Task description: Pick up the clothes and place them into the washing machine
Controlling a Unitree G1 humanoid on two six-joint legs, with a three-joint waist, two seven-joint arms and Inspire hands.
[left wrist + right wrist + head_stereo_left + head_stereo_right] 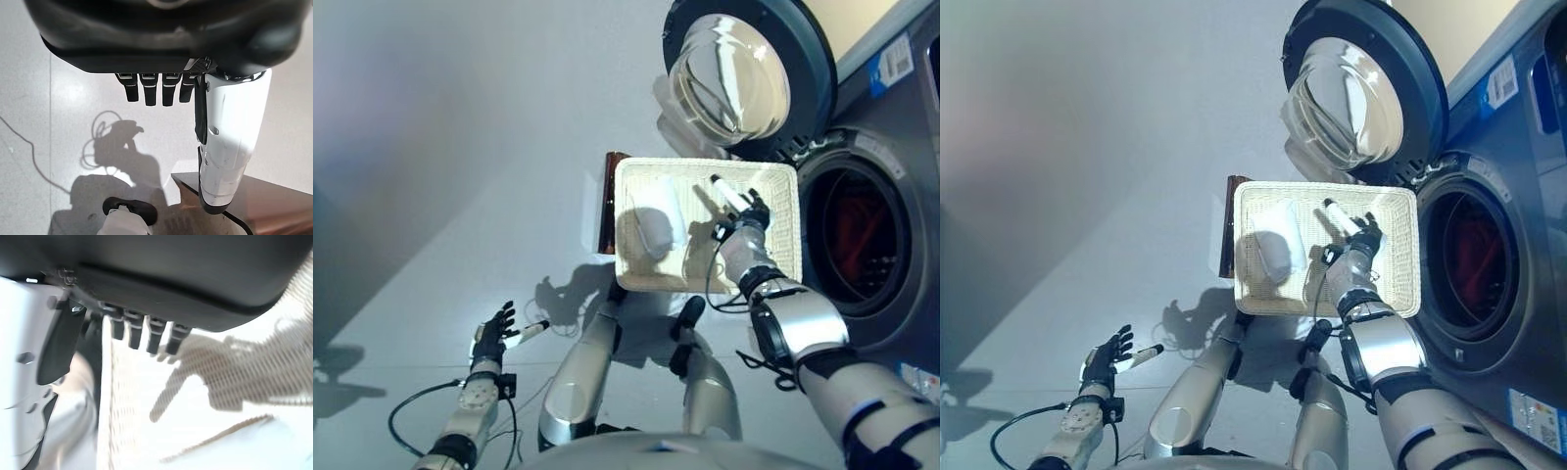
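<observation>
The right robot hand [748,217], fingers spread, hovers over the white basket [783,181] beside the washing machine [862,235], whose door [744,73] stands open. A white garment [658,223] lies in the basket's left half; reaching left and closing fully round it should serve best. The left robot hand [492,338] hangs relaxed and empty at near left.

Right hand [751,217] extended forward, fingers relaxed; left hand [492,338] low, open

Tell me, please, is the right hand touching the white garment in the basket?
Apart. In the left eye view, bare basket weave separates the right hand from the white garment; the hand hovers open over the basket's machine-side half.
</observation>
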